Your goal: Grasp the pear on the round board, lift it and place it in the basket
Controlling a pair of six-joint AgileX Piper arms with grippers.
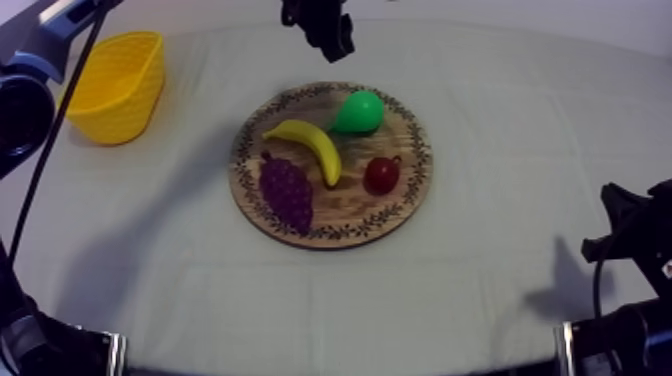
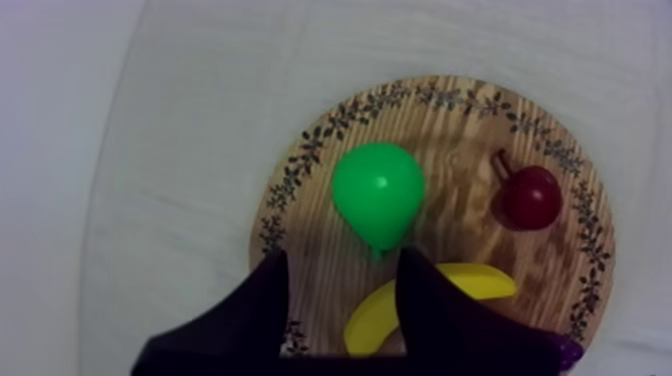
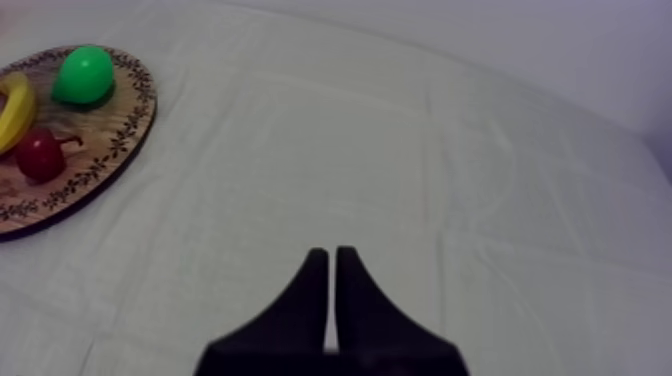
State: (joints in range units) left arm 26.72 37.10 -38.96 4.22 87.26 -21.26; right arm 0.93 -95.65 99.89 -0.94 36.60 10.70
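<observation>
A green pear (image 1: 358, 112) lies on the far part of the round wooden board (image 1: 415, 195), stem toward the banana (image 1: 310, 145). My left gripper (image 1: 332, 30) hangs above the table just beyond the board's far rim, short of the pear. In the left wrist view its fingers (image 2: 270, 300) stand open, with the pear (image 2: 378, 192) just ahead of the gap, untouched. The yellow basket (image 1: 118, 85) stands at the far left. My right gripper (image 3: 332, 262) is shut on nothing over bare cloth, low at the right side (image 1: 625, 225).
Also on the board are a bunch of purple grapes (image 1: 287, 191) and a small red fruit (image 1: 382, 174). In the right wrist view the board (image 3: 120, 140) lies well off to the side of the fingers. Bare cloth (image 1: 200, 270) surrounds the board.
</observation>
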